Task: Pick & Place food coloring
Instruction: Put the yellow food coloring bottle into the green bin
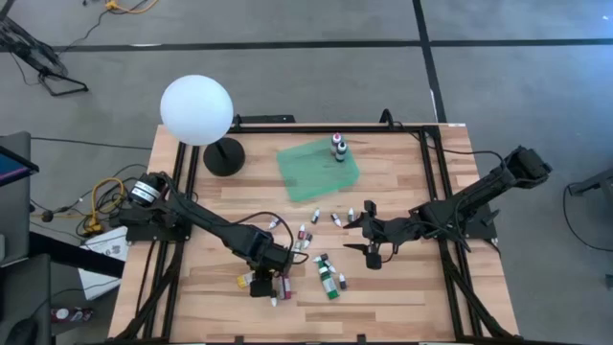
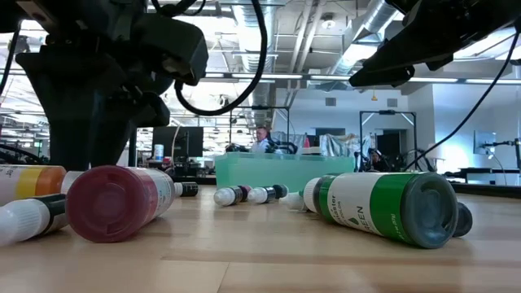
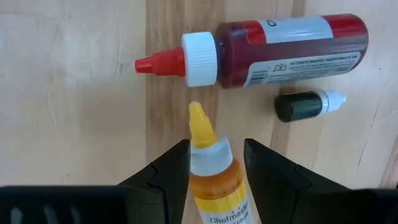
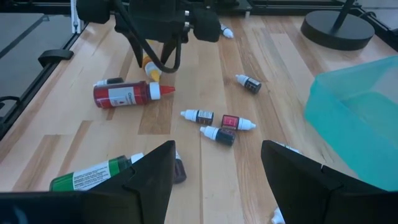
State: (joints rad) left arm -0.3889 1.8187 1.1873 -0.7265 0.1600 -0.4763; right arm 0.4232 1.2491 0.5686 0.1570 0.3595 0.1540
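- Left gripper (image 3: 216, 163), lower centre of the left wrist frame, closes its two fingers on a yellow bottle (image 3: 214, 180), nozzle pointing up the frame; whether the bottle has left the table cannot be told.
- Just beyond it lie a red bottle (image 3: 280, 50) and a small dark dropper (image 3: 308, 106), both flat on the wood.
- Right gripper (image 1: 372, 237), right of centre in the high frame, hangs open and empty above the table.
- Loose bottles remain scattered across the lower middle of the high frame, among them a green bottle (image 1: 328, 278).
- Farther back, the tray (image 1: 308, 174) at upper centre carries two dark bottles (image 1: 338, 146) standing upright.
- Judged from this, the job is early: two placed, most of the set left to move.
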